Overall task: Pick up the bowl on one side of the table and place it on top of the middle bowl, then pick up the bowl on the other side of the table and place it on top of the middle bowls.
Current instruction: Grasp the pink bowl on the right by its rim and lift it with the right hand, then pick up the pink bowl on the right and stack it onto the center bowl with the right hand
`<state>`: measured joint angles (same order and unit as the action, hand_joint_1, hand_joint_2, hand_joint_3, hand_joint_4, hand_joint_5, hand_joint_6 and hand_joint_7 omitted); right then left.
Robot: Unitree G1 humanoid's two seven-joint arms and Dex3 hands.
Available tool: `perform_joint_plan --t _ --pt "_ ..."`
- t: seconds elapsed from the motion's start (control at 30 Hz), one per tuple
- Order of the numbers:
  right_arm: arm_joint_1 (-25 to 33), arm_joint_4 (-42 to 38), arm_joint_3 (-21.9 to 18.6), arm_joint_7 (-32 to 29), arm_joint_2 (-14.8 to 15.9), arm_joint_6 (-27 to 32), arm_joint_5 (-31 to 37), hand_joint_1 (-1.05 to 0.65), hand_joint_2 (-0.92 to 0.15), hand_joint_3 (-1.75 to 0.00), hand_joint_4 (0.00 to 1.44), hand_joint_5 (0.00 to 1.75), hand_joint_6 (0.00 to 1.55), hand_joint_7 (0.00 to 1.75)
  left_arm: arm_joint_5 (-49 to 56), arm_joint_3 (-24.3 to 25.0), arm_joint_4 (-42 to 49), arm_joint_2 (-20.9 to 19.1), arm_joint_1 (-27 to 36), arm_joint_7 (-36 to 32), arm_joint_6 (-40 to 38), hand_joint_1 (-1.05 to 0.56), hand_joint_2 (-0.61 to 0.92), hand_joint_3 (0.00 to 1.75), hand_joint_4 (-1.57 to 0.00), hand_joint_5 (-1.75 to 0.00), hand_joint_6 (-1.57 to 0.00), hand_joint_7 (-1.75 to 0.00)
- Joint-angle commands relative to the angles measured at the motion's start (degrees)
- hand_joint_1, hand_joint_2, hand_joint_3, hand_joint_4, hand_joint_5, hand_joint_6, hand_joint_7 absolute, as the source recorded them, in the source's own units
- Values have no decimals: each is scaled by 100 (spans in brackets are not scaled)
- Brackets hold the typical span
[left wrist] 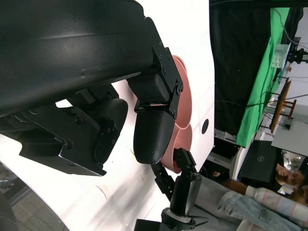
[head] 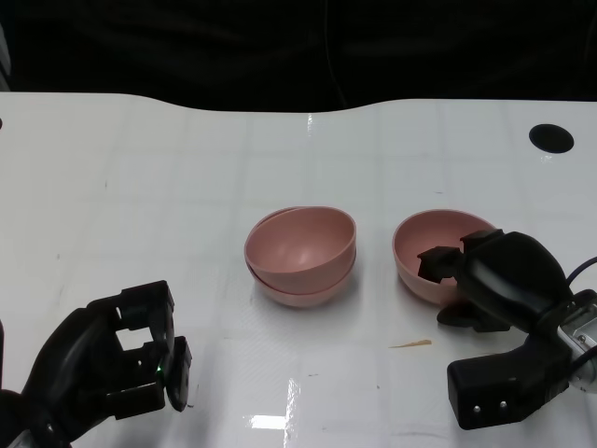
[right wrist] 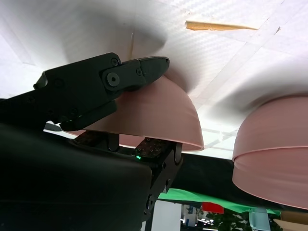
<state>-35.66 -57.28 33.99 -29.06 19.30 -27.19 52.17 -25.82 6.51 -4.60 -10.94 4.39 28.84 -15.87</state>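
Observation:
Two pink bowls (head: pixel 300 254) sit nested one in the other at the middle of the white table (head: pixel 140 187). Just to their right stands a third pink bowl (head: pixel 424 245). My right hand (head: pixel 499 275) grips its near right rim, fingers inside and thumb against the outer wall. The right wrist view shows the thumb (right wrist: pixel 120 79) pressed on that bowl (right wrist: pixel 159 115), with the stack (right wrist: pixel 274 159) beside it. My left hand (head: pixel 112 359) hovers at the front left, holding nothing, well apart from the stack. The left wrist view shows the stack (left wrist: pixel 185 96) past its fingers (left wrist: pixel 154 130).
A round black hole (head: pixel 551 137) lies in the table at the far right. A thin tan sliver (head: pixel 410 344) rests in front of the right bowl. Beyond the table's far edge all is dark. A person's arm (left wrist: pixel 260 202) shows beside the table.

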Motion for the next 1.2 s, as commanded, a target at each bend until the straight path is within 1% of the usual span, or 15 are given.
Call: perform_joint_plan --t 0.03,0.27,0.3,0.37,0.4,0.57,0.73,0.8,0.87,0.93,1.03,1.07,1.13,1.2 --pt "65 -132 81 174 71 16 -57 -27 -92 -34 80 175 65 146 80 29 55 -32 61 -34 87 32 87 129 -103 -175 -87 -175" --pt "68 -27 116 340 109 164 -67 -28 -92 -34 77 175 65 140 116 48 121 -12 53 10 179 32 88 128 -103 -175 -87 -175" --pt "86 64 73 321 155 142 -104 -28 -92 -34 76 175 66 140 92 54 165 -17 34 40 178 32 88 128 -103 -175 -87 -175" --pt "118 227 -1 303 231 118 -171 -26 -92 -32 77 175 54 166 67 59 215 -23 10 68 168 33 86 133 -102 -175 -87 -175" --pt "131 278 -17 308 252 119 -192 -26 -92 -32 77 175 52 170 63 60 225 -25 5 74 165 33 86 134 -102 -175 -86 -175" --pt "135 517 -52 322 384 101 -219 -26 -92 -31 75 175 48 174 49 67 267 -10 -9 117 210 33 84 136 -102 -175 -86 -175" --pt "156 571 -54 351 399 121 -231 -26 -92 -31 75 175 47 175 53 70 275 -7 -12 125 217 33 83 136 -102 -175 -87 -175" --pt "188 1429 -308 891 675 222 -427 -25 -92 -34 75 175 49 174 111 60 233 2 -6 23 195 32 83 136 -102 -175 -86 -175" --pt "280 2114 -490 1303 857 354 -502 -25 -92 -35 75 175 52 168 127 59 209 10 -1 -24 175 32 83 136 -101 -175 -86 -175" --pt "383 2508 -575 1513 933 476 -493 -26 -92 -34 74 175 55 161 128 58 203 13 3 -15 190 33 84 136 -101 -175 -86 -175" --pt "512 3090 -751 1780 1035 493 -618 -26 -92 -35 74 175 52 171 157 36 137 -4 10 -65 124 33 86 135 -101 -175 -85 -175" --pt "558 3348 -819 1889 1082 524 -627 -27 -92 -36 75 175 52 172 167 28 116 -6 13 -87 108 33 86 135 -100 -175 -85 -175" --pt "644 3732 -932 2027 1133 585 -625 -29 -92 -35 78 175 55 167 160 26 115 -7 10 -76 113 34 87 134 -100 -175 -84 -175" --pt "736 4064 -1039 2079 1158 626 -617 -28 -92 -32 79 175 55 171 146 33 146 -10 0 -35 138 34 88 133 -99 -175 -84 -175"
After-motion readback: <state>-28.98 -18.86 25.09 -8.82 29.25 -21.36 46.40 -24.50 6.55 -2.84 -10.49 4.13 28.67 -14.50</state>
